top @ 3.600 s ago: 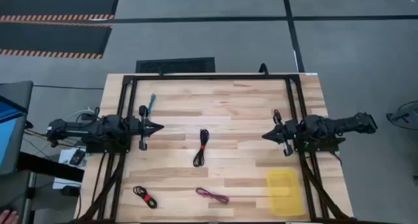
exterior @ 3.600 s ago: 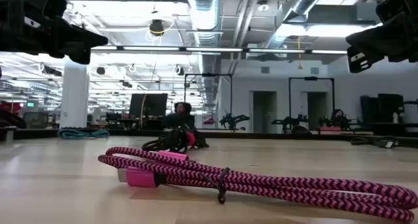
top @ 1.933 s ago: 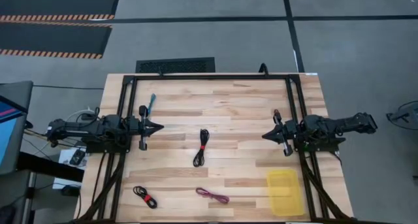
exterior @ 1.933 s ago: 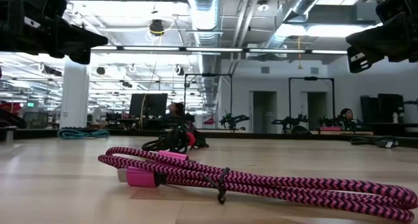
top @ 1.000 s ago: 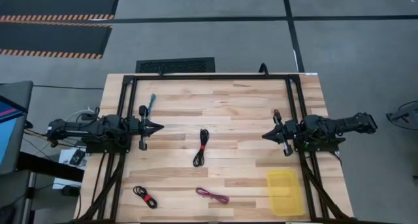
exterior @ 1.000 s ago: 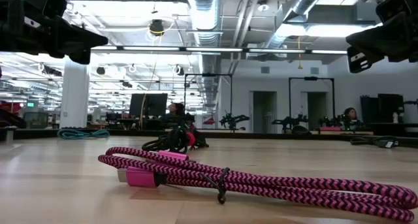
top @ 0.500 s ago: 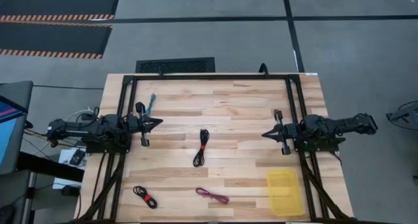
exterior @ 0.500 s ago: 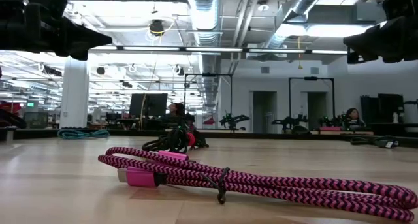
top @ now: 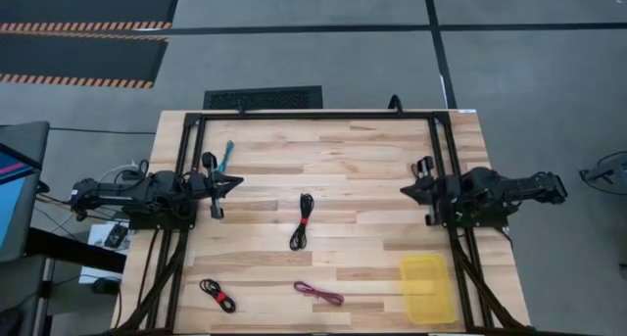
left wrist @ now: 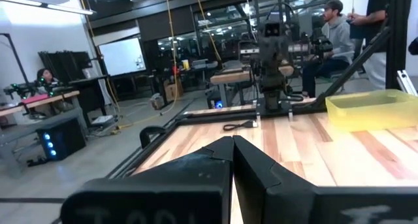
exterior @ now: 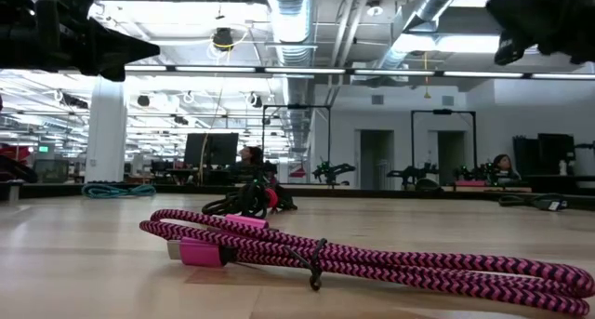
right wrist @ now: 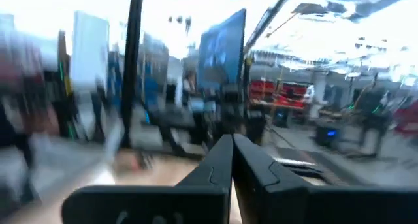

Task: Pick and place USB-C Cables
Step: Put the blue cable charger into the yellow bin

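Several small cable bundles lie flat on the wooden table. The teal one (top: 227, 155) is by the far left, and the black one with a red band (top: 304, 221) is at the centre. The black-red one (top: 216, 295) and the magenta one (top: 318, 294) lie near the front edge. A short black one (left wrist: 240, 125) lies at the right arm's foot. My left gripper (top: 238, 180) hovers shut at the table's left, above and beside the teal bundle. My right gripper (top: 404, 191) hovers shut at the table's right. Neither touches anything.
A translucent yellow tray (top: 426, 289) sits at the near right corner, below the right arm. A black frame (top: 313, 116) runs round the table's far and side edges. The magenta cable (exterior: 372, 259) fills the low view's foreground. People sit in the room beyond.
My right gripper has risen and drawn back a little toward the table's right and far edges, turning as it went; its wrist view is smeared by the motion. My left gripper has shifted slightly toward the far edge and up. The cables have stayed in place.
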### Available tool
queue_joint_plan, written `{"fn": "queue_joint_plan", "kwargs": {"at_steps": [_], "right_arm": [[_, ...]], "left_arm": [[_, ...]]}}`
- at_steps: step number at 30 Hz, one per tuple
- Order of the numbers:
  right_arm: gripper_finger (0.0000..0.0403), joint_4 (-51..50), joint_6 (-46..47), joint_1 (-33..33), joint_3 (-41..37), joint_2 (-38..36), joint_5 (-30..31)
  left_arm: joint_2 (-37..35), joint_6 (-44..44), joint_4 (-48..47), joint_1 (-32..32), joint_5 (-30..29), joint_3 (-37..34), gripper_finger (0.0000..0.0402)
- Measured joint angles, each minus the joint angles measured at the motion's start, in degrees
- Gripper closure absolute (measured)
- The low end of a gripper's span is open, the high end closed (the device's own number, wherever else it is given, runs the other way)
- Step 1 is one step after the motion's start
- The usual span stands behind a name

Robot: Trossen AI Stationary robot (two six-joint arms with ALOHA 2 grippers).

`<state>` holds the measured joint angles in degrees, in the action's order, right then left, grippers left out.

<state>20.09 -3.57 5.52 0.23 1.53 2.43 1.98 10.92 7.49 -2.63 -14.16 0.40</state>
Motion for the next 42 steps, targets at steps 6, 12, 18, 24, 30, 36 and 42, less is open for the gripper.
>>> {"fn": "queue_joint_plan", "kwargs": {"at_steps": [6, 12, 18, 24, 30, 36, 42], "right_arm": [[0.0369, -0.05, 2.66, -1.32, 0.00, -0.01, 12.48], [0.0369, -1.71, 6.55, -3.19, 0.00, 0.01, 15.77], [0.0369, -2.70, 11.22, -3.82, 0.00, 4.34, 15.57], [0.0369, 1.08, 16.27, -3.63, 0.00, 13.13, 14.65], [0.0369, 8.22, 21.19, -3.60, 0.01, 22.79, 13.91], [0.0369, 15.90, 22.17, -1.85, 0.00, 31.64, 13.88], [0.0369, 23.39, 21.72, -0.73, 0.08, 38.06, 13.87]], "left_arm": [[0.00, 1.05, -0.05, 0.00, -0.14, 0.00, 0.0401], [0.00, 0.01, -1.01, 0.00, -0.09, 0.00, 0.0401], [0.00, -6.88, -1.77, 0.00, 8.12, 0.02, 0.0401], [0.84, -11.63, -1.15, -0.12, 11.46, 0.02, 0.0401], [6.98, -12.35, 5.47, -3.31, 10.57, 0.02, 0.0401], [18.48, -9.17, 18.44, -7.02, 5.23, 0.02, 0.0401], [32.20, -8.93, 30.33, -8.46, -1.48, 0.02, 0.0401]]}}
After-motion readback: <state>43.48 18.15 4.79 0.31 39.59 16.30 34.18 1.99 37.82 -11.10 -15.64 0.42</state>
